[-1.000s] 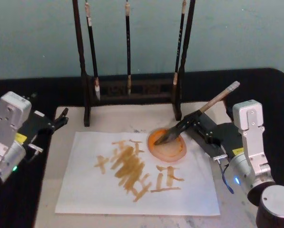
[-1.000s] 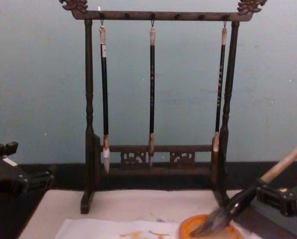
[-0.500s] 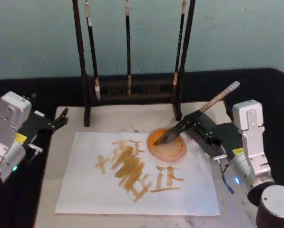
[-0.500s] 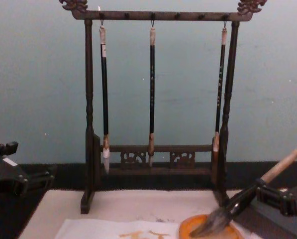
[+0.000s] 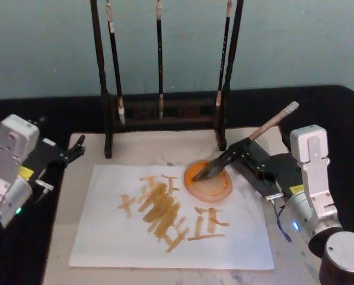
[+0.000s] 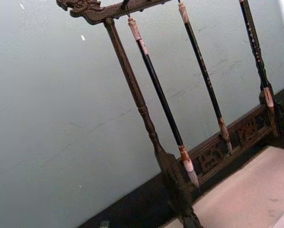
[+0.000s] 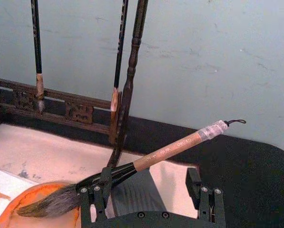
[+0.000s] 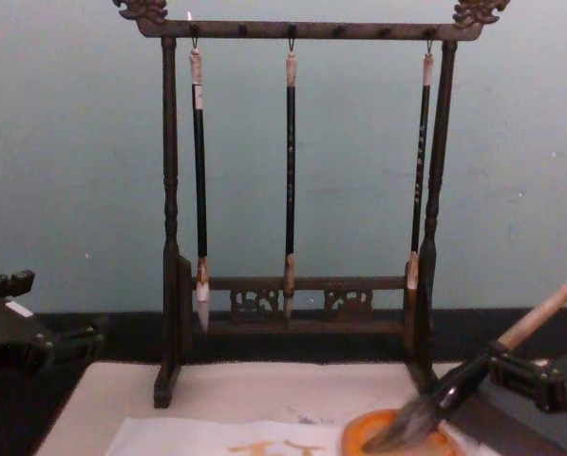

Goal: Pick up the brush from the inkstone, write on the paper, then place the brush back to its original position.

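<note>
The brush lies slanted, its dark tuft over the round orange dish and its black shaft on the grey inkstone; the tan handle points up and to the right. My right gripper is open astride the inkstone, and in the right wrist view the same gripper has one finger right against the shaft and the other well clear. The white paper carries orange-yellow strokes. My left gripper hangs open at the mat's left edge.
A dark wooden rack with three thin hanging brushes stands behind the beige mat. The black tabletop surrounds the mat. The orange dish overlaps the paper's upper right corner.
</note>
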Motion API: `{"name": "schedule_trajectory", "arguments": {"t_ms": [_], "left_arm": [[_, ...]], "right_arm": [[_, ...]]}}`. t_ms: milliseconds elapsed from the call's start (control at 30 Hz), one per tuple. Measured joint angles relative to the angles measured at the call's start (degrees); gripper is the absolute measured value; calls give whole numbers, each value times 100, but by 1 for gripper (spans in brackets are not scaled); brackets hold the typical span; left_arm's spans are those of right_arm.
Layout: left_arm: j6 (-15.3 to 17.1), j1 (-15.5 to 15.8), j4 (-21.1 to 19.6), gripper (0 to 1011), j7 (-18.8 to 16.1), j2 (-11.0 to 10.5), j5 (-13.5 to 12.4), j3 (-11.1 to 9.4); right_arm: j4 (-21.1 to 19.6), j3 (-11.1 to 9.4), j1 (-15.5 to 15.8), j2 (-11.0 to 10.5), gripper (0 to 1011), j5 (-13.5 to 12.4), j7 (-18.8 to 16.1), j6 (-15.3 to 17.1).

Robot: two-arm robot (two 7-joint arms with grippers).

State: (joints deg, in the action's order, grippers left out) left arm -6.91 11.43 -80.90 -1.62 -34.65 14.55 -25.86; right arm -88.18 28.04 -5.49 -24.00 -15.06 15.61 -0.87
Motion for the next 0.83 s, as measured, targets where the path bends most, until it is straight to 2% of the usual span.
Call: {"name": "schedule_trajectory", "arguments": {"t_ms": [833], "left_arm": [[0, 0, 0, 1010, 0, 0, 0, 0]], "right_arm": [[0, 0, 0, 0, 1000, 0, 0, 0]]}}
